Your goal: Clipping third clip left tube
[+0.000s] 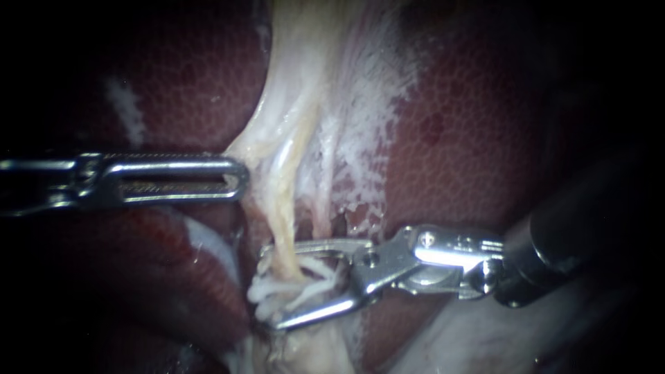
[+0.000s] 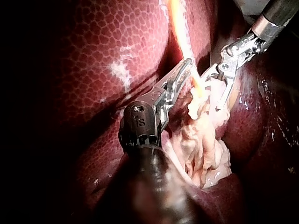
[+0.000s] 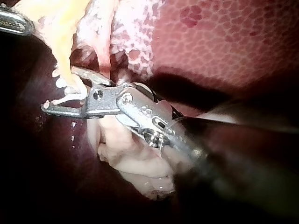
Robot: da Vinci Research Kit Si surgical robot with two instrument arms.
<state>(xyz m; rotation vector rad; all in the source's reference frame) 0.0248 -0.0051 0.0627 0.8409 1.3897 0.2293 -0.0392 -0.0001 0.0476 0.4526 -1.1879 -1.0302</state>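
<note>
Nearest, the right instrument (image 1: 273,287) stretched level from the right, its 2 jaws spread apart around the left tube (image 1: 280,232). Beyond, the left instrument (image 1: 239,180) lay flat, jaws together, tip touching pale tissue (image 1: 305,90) on the liver (image 1: 457,138).

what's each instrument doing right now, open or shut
left instrument: shut on the pale tissue at its tip.
right instrument: open, straddling the tube, not closed on it.
</note>
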